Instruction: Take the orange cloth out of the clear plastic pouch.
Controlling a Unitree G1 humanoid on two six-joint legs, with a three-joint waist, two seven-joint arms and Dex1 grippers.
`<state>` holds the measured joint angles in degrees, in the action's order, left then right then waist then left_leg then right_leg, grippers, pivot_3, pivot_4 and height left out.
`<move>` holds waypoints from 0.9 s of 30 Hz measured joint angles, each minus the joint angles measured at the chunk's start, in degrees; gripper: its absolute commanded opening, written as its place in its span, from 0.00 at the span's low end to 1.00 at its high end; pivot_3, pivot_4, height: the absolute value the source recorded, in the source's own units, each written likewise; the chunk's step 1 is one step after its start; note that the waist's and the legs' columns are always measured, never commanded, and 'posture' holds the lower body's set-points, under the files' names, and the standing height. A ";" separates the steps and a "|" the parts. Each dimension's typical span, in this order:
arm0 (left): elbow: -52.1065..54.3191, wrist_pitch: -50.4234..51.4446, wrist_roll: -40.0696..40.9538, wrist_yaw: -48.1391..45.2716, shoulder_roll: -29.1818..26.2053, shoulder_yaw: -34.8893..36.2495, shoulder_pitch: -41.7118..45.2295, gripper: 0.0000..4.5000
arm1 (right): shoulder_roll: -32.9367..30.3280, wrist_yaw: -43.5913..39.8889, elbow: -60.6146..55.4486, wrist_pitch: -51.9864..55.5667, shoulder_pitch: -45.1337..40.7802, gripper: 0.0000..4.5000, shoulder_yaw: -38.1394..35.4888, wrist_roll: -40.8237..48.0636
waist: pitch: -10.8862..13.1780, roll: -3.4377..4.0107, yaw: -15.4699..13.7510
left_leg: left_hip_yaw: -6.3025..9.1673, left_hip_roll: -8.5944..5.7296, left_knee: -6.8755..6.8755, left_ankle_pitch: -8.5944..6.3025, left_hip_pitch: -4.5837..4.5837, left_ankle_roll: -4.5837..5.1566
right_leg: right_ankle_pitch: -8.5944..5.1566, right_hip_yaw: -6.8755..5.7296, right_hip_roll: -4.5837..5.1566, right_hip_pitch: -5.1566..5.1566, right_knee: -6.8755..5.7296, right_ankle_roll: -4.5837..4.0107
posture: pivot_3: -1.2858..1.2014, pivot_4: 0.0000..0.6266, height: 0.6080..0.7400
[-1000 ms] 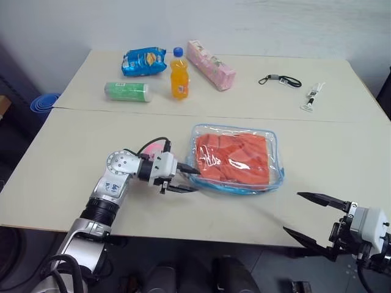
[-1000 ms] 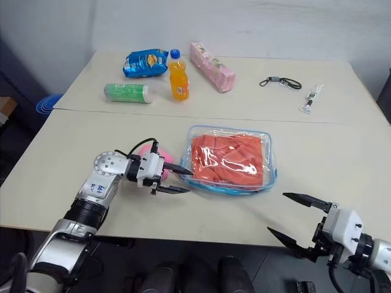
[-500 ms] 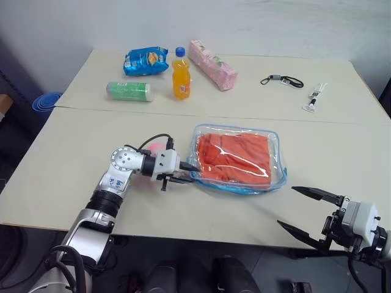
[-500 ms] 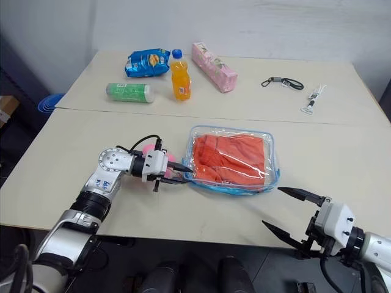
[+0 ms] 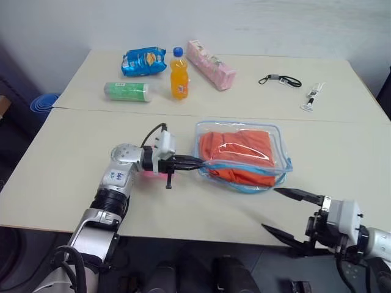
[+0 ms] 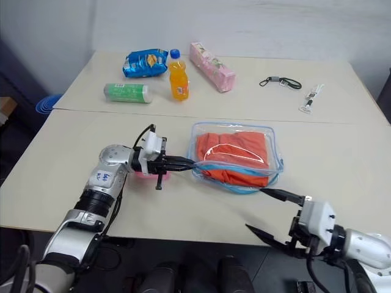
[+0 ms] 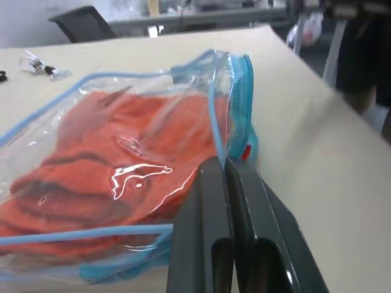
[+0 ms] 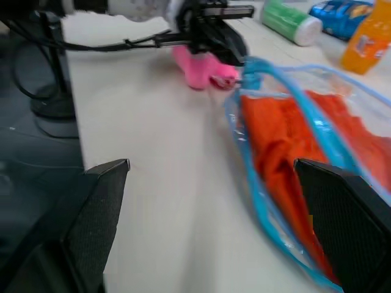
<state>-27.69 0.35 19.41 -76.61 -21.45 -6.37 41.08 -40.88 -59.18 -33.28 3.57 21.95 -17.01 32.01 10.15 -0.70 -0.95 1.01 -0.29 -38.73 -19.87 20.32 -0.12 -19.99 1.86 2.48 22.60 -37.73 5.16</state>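
Beige table (image 5: 73, 183) carries clear plastic pouch (image 5: 278, 160), blue snack bag (image 5: 143, 61), orange bottle (image 5: 178, 74), green tube (image 5: 126, 91), pink pack (image 5: 211, 65), black strap (image 5: 280, 80).

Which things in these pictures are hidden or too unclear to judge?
- Whether the clear plastic pouch is unzipped: in the left wrist view the shut left gripper covers the zipper end it pinches.
- The orange cloth: its folds are blurred by glare on the plastic.
- The pink charm: partly behind the left gripper in the head views.
- The two small items at the far table edge: too small to identify.
- The right gripper is open, touching nothing.
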 measured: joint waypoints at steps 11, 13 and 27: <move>0.45 9.71 1.58 0.33 -0.24 1.31 -0.43 0.01 | 2.44 17.07 3.21 16.89 -23.92 1.00 16.67 -12.79 | 0.00 0.00 0.92 | 0.07 0.00 -0.09 0.11 0.23 -0.27 | 0.00 -0.03 0.01 0.27 -0.04 0.00 | 0.52 0.24 1.00; 0.45 9.13 0.97 0.41 -0.22 1.22 -0.97 0.01 | 3.72 19.79 4.25 19.85 -25.63 1.00 18.66 -14.61 | 0.00 0.00 0.92 | 0.06 0.00 -0.10 0.11 0.36 -0.27 | 0.00 -0.03 0.02 0.40 -0.04 0.00 | 0.52 0.24 1.00; 3.07 8.38 0.18 2.62 -0.53 1.11 -4.43 0.00 | 6.29 23.47 2.23 22.93 -21.66 0.73 18.63 -16.43 | -0.02 0.02 1.19 | -0.01 -0.03 -0.37 0.12 0.98 -0.28 | 0.01 0.03 0.02 1.02 -0.30 0.01 | 0.52 0.24 1.00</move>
<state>-24.62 8.73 19.59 -73.99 -21.98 -5.26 36.65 -34.60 -35.70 -31.05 26.50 0.29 1.63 15.58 10.13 -0.68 0.24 1.00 -0.32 -39.10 -19.76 21.30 -0.41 -19.98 1.89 2.49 23.63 -38.03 5.17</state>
